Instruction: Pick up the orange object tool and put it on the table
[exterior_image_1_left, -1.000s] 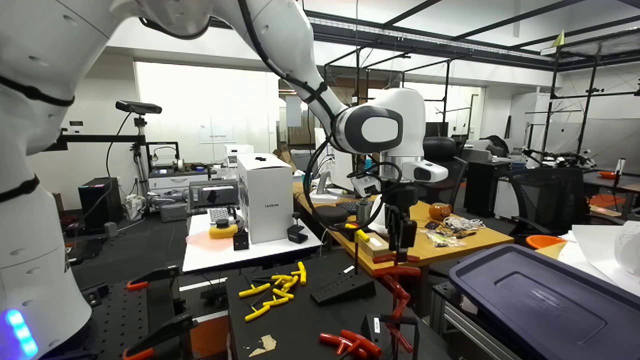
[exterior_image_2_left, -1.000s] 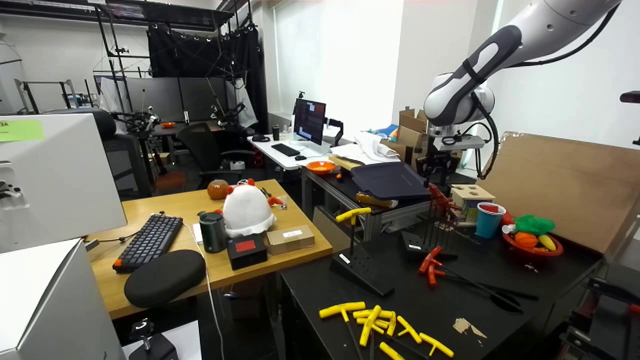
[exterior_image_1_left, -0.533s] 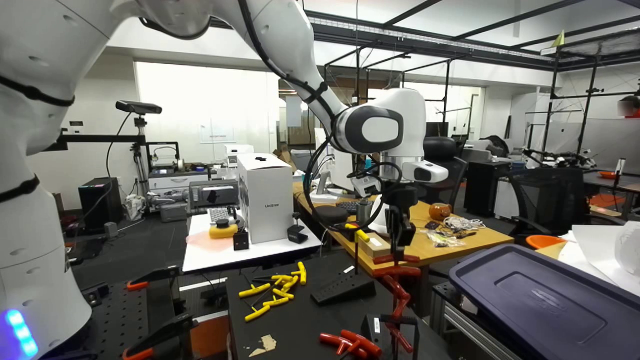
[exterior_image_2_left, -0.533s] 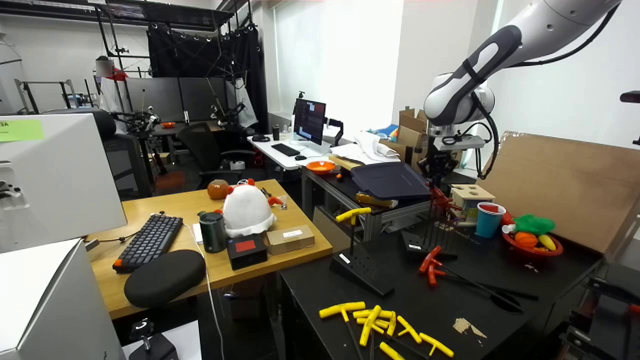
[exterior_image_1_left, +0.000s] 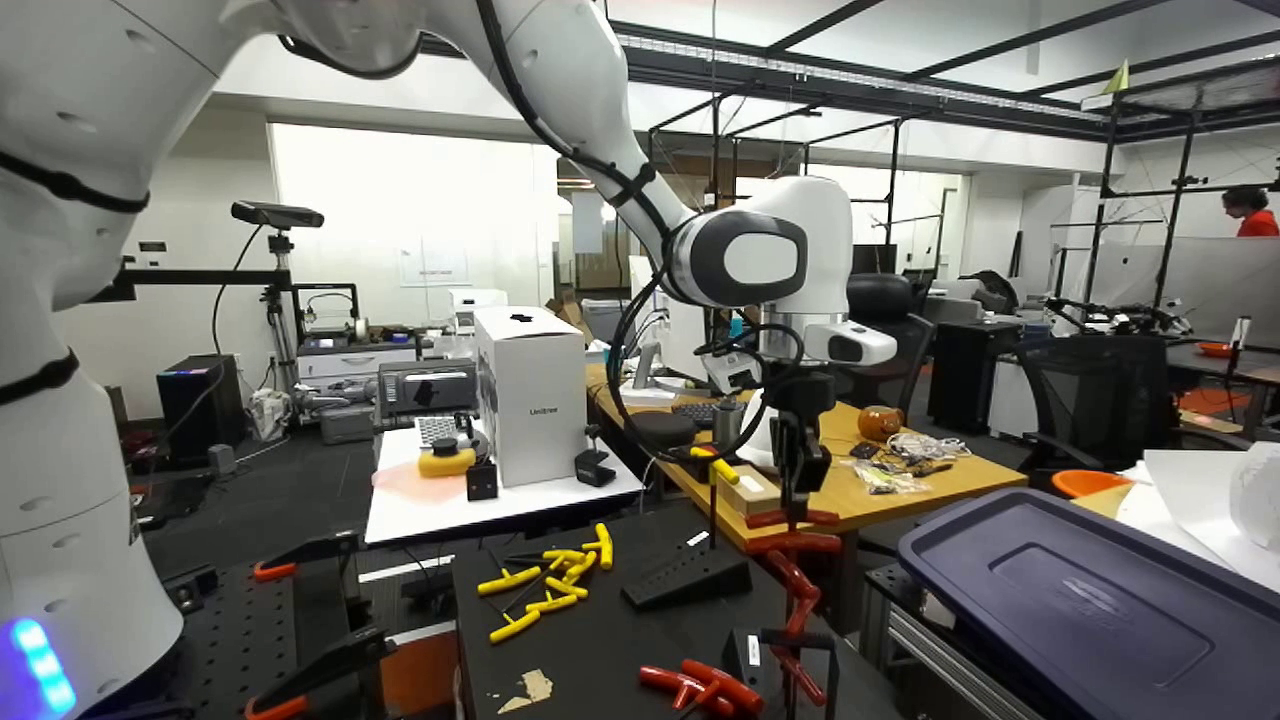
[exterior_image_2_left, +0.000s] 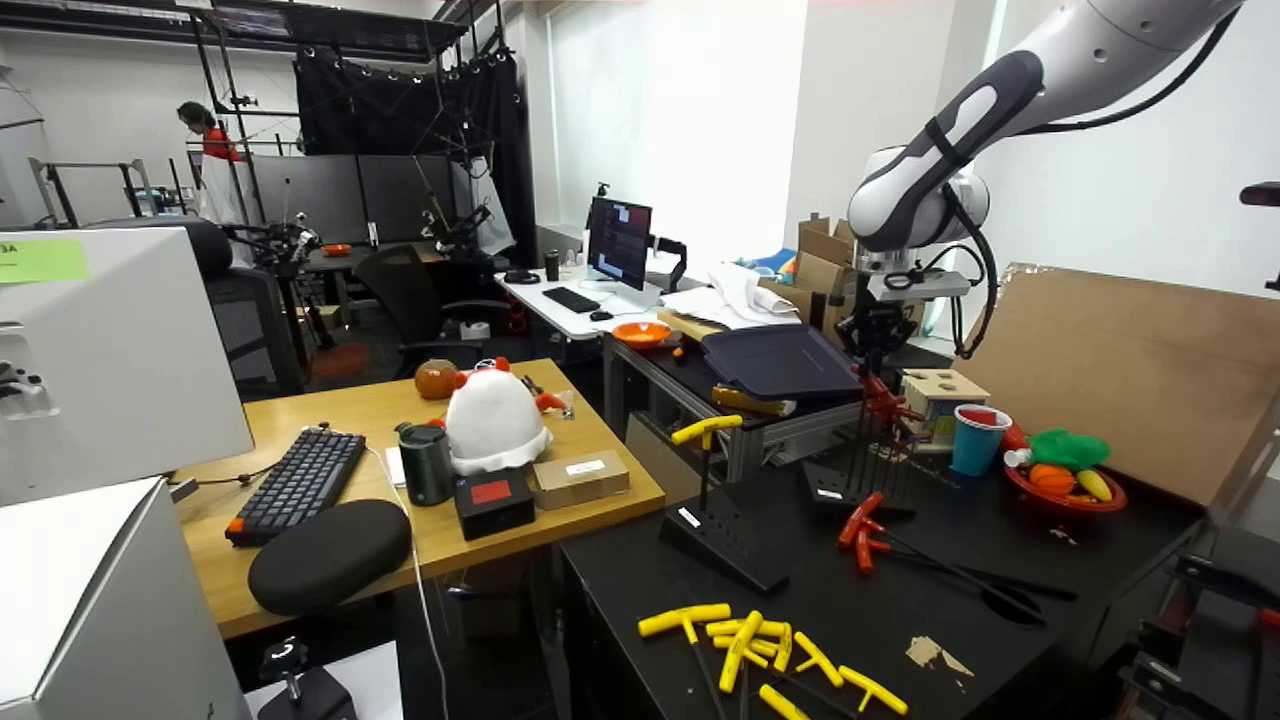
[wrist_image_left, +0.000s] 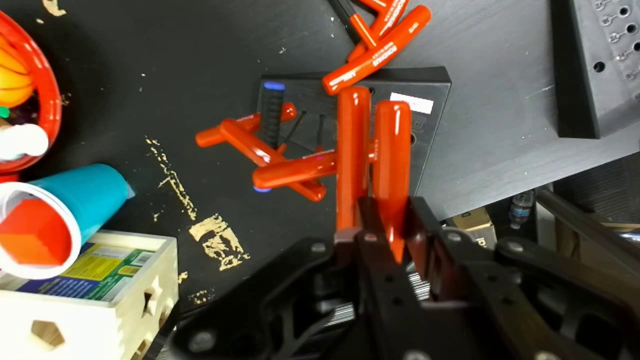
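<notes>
In the wrist view my gripper (wrist_image_left: 393, 212) is shut on the upright handle of an orange tool (wrist_image_left: 392, 160), its two fingers on either side of it. A second orange handle (wrist_image_left: 352, 155) stands close beside it, outside the left finger. Both rise above the black holder block (wrist_image_left: 427, 125), where several more orange handles cross. In both exterior views the gripper (exterior_image_1_left: 800, 490) points down at the top handle (exterior_image_1_left: 793, 518) of this cluster. The tool's lower shaft is hard to make out. The table (exterior_image_2_left: 330, 410) with the tan wooden top stands apart from the black worktop (exterior_image_2_left: 800, 560).
Loose orange handles (wrist_image_left: 377, 57) lie beside the holder. On the same worktop are yellow-handled tools (exterior_image_2_left: 740, 640), another holder (exterior_image_2_left: 725, 550), a blue cup (wrist_image_left: 95, 195), a wooden shape box (wrist_image_left: 90, 320) and a red bowl (wrist_image_left: 47, 90). A dark lid (exterior_image_1_left: 1090, 590) lies to one side.
Over the last second the gripper's fingers have come together around the orange handle. The arm keeps its place. A person in red has appeared in the far background.
</notes>
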